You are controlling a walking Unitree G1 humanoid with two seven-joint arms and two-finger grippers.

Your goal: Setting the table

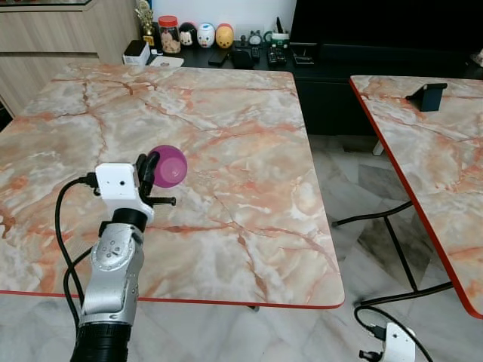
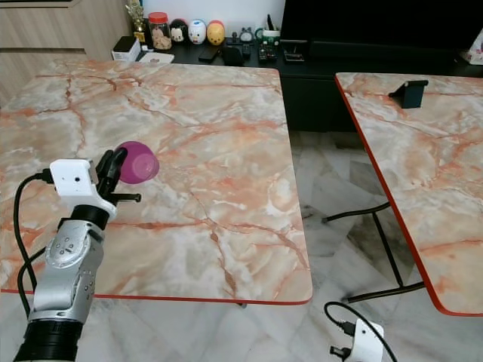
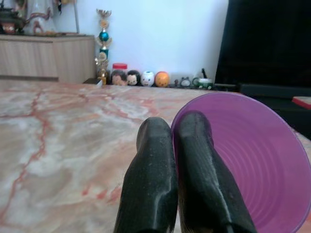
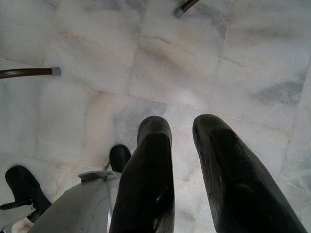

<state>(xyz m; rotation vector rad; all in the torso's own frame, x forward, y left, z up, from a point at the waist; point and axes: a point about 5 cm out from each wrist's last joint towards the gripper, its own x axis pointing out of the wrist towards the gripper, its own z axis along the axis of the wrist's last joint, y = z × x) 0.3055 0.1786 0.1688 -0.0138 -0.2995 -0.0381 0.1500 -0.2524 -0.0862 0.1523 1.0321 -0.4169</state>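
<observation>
— Where's the purple cup (image 1: pixel 169 166)?

— Pinched by its rim in the left gripper (image 1: pixel 149 167), above the near part of the marble bench (image 1: pixel 226 151). It's tipped on its side, mouth facing back toward the wrist; in the left wrist view one finger sits inside the cup (image 3: pixel 252 165) and the other outside, clamped on the wall.

— And the arm's pose?

— The silver left forearm rises from the bench's near edge, its white wrist block just behind the gripper, a black cable looping off to its outer side. The cup is held clear of the marble.

— The other arm?

— The right gripper (image 4: pixel 187 141) hangs low over the pale tiled floor (image 4: pixel 160 58), fingers slightly parted and gripping nothing.

— What lies beyond the cup?

— Bare orange-veined marble, then a dark sideboard (image 1: pixel 317 56) carrying a red-lidded jar (image 1: pixel 170 34), a row of round figurines (image 1: pixel 205 35) and a small trophy (image 1: pixel 146 19). Off to the gripper's right, across a gap of floor, stands a second marble bench (image 1: pixel 430 151) with a dark phone stand (image 1: pixel 429 95) on it.
</observation>
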